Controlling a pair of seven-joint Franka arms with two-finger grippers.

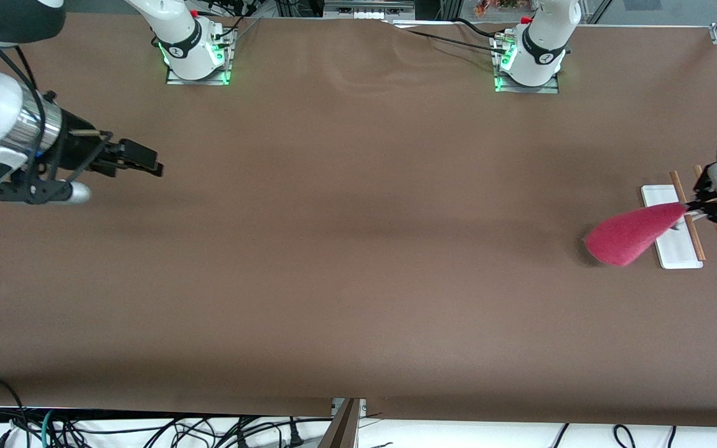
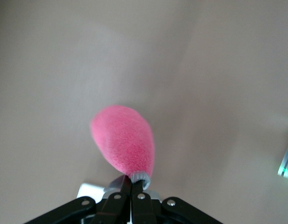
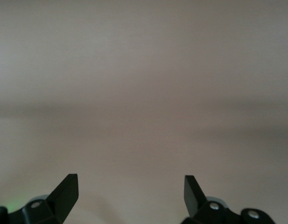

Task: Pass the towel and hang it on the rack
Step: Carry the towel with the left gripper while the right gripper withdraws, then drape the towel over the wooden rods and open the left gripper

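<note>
The towel (image 1: pixel 632 231) hangs folded with its pink side out, pinched by one pale-hemmed corner in my left gripper (image 1: pixel 691 211), which is shut on it. That gripper hovers over the rack (image 1: pixel 673 246), a white base under two thin brown rods at the left arm's end of the table. The towel's free end droops past the rack's edge toward the table's middle. In the left wrist view the towel (image 2: pixel 125 142) bulges out from the closed fingertips (image 2: pixel 134 186). My right gripper (image 1: pixel 147 162) waits open and empty at the right arm's end; its fingers (image 3: pixel 66 191) stand wide apart.
A brown cloth covers the table (image 1: pixel 358 249). Both arm bases stand on lit plates along the edge farthest from the front camera. Cables lie along the table's near edge.
</note>
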